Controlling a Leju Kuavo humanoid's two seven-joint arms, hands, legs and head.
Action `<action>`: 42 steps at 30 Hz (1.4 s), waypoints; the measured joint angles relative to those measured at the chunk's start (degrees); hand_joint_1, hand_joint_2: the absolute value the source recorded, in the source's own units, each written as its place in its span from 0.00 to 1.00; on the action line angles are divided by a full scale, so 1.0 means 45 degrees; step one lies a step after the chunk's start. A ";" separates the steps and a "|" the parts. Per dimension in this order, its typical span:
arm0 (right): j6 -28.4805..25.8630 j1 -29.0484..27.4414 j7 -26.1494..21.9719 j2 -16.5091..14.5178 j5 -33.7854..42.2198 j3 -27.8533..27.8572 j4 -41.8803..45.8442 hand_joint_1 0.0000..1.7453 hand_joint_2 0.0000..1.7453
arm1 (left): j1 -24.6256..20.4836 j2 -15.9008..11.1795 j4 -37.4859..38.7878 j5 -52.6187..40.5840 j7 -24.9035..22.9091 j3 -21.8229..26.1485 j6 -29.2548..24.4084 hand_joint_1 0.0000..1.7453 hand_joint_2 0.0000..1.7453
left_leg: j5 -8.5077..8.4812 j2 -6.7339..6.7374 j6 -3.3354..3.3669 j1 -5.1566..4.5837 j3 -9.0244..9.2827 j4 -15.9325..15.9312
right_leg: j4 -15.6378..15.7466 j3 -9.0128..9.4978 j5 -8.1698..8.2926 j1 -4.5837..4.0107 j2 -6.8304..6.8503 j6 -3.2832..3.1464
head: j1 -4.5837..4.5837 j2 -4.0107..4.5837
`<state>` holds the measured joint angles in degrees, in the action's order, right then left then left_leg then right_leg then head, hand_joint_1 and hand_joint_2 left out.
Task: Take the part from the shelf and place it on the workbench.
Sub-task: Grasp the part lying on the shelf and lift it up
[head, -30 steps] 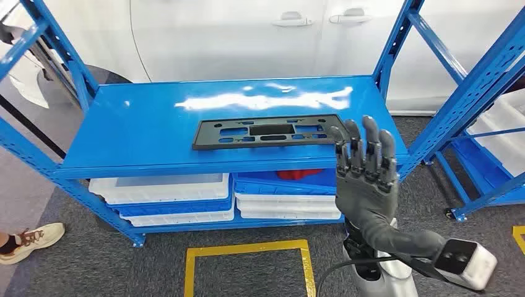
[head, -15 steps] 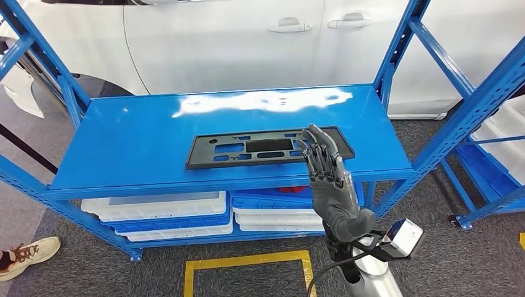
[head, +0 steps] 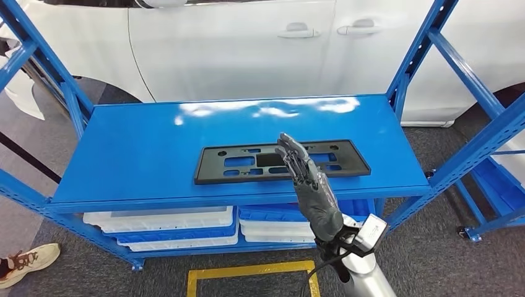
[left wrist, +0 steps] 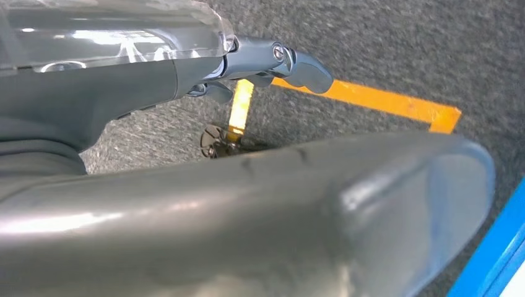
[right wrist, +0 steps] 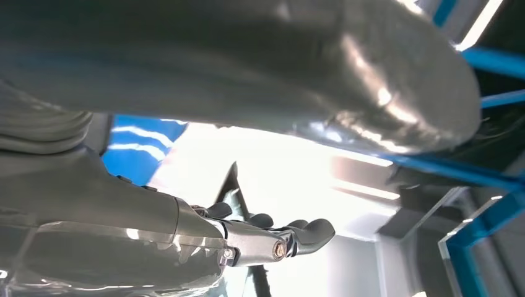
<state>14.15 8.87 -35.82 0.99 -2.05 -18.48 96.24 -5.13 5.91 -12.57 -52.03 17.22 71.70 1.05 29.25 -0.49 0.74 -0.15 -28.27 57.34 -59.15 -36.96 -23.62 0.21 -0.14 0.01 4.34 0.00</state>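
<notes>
Part (head: 282, 161) lying flat on the top board of the shelf (head: 142, 148), close to the front edge, long side parallel to that edge. Black, thin, long rectangle with many slots and one bigger window in the middle; matt surface, probably moulded plastic. Judged light and rather stiff, but may bend a little if lifted by one end only. Thin and flat against the board, so hard to get fingers under; better to take it at the front long edge near the middle, or drag it a bit over the edge first. Slots could also give some hold.

Right hand (head: 306, 182) raised above the middle of the part, fingers (head: 291, 151) straight and slightly apart, holding nothing; contact with the part not clear. Left hand (left wrist: 247, 62) hanging over the carpet, curled or not cannot tell.

Shelf of glossy blue painted metal, smooth. White trays (head: 161, 219) below. Grey carpet (head: 433, 272) with yellow tape (head: 247, 270).
</notes>
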 joint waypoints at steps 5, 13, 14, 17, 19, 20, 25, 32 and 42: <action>-0.0998 0.0319 0.0173 0.0039 -0.1471 -0.0660 -0.0626 0.00 0.00 | -0.0074 -0.0005 0.0001 -0.0004 -0.0008 0.0004 0.0005 0.00 0.00 | 0.0284 0.0029 -0.0351 0.0039 -0.0395 0.1148 | 0.0201 0.0442 -0.0174 0.0082 -0.0036 -0.0336 | 0.0003 0.0000; -0.6659 0.1131 0.1500 0.0039 -0.9461 -0.2450 -0.2262 0.00 0.00 | -0.0010 0.0010 0.0001 0.0018 0.0074 0.0086 -0.0015 0.00 0.00 | -0.0773 0.0044 -0.0596 0.0237 -0.1906 0.1171 | 0.0211 0.1264 -0.0809 0.0115 -0.0068 -0.0269 | 0.0002 0.0000; -0.7235 0.1264 0.1781 0.0040 -1.0433 -0.2708 -0.2491 0.00 0.00 | -0.0018 0.0008 0.0001 0.0006 0.0084 0.0087 -0.0014 0.00 0.00 | -0.1092 0.0049 -0.0514 0.0207 -0.1763 0.0591 | 0.0205 0.1311 -0.0876 0.0108 -0.0068 -0.0208 | 0.0002 0.0000; -0.8681 0.1559 0.2671 0.0041 -1.3063 -0.3449 -0.3221 0.00 0.00 | -0.0030 0.0010 0.0001 0.0000 0.0098 0.0092 -0.0032 0.00 0.00 | -0.1283 0.0043 -0.0233 0.0128 -0.1687 0.0212 | 0.0227 0.1328 -0.1016 0.0083 -0.0057 0.0030 | 0.0002 0.0000; -0.9547 0.1736 0.3268 0.0041 -1.4521 -0.3823 -0.3676 0.00 0.00 | -0.0033 0.0032 0.0001 0.0002 0.0111 0.0095 -0.0047 0.00 0.00 | -0.1368 0.0038 -0.0092 0.0172 -0.1589 0.0110 | 0.0049 0.1312 -0.1220 0.0095 -0.0038 0.0160 | 0.0001 0.0000; -0.9931 0.1845 0.3555 0.0040 -1.5120 -0.3985 -0.3938 0.00 0.00 | -0.0043 0.0041 0.0001 0.0002 0.0117 0.0096 -0.0049 0.00 0.00 | -0.1368 0.0045 -0.0022 0.0195 -0.1535 0.0052 | -0.0369 0.1123 -0.1475 0.0098 -0.0033 0.0199 | 0.0000 0.0000; -1.0865 0.2024 0.4350 0.0040 -1.6510 -0.4395 -0.5256 0.00 0.50 | -0.0059 0.0047 0.0001 -0.0012 0.0124 0.0100 -0.0049 0.00 0.00 | -0.1212 0.0033 0.0163 0.0117 -0.1422 0.0055 | -0.3597 -0.0832 -0.2500 0.0118 -0.0026 0.0243 | 0.0001 0.0000; -1.1248 0.2843 0.5202 -0.0322 -1.7154 -0.4513 -0.7223 0.00 1.00 | -0.0060 0.0071 0.0001 0.0004 0.0144 0.0160 -0.0050 0.00 0.00 | -0.0946 0.0009 -0.0147 0.0038 -0.1284 0.0219 | 0.0021 0.0562 -0.0526 -0.0024 -0.0036 -0.0099 | 0.0002 0.0000; -1.1875 0.3874 0.6051 -0.1015 -1.7261 -0.4507 -0.9849 0.00 1.00 | 0.0001 0.0038 0.0001 -0.0012 0.0170 0.0248 -0.0084 0.00 0.00 | -0.0009 0.0034 -0.0653 0.0225 -0.2537 0.2907 | 0.0209 0.0780 -0.0511 0.0094 -0.0003 -0.0356 | 0.0002 0.0000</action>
<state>-39.29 26.30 -8.59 -3.58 -79.72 -38.76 51.92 -5.12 6.08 -12.57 -52.09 17.99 72.82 0.67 29.21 -0.34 -2.20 0.86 -39.69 70.42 -58.21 -33.45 -25.92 0.64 -0.15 -1.60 4.35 0.00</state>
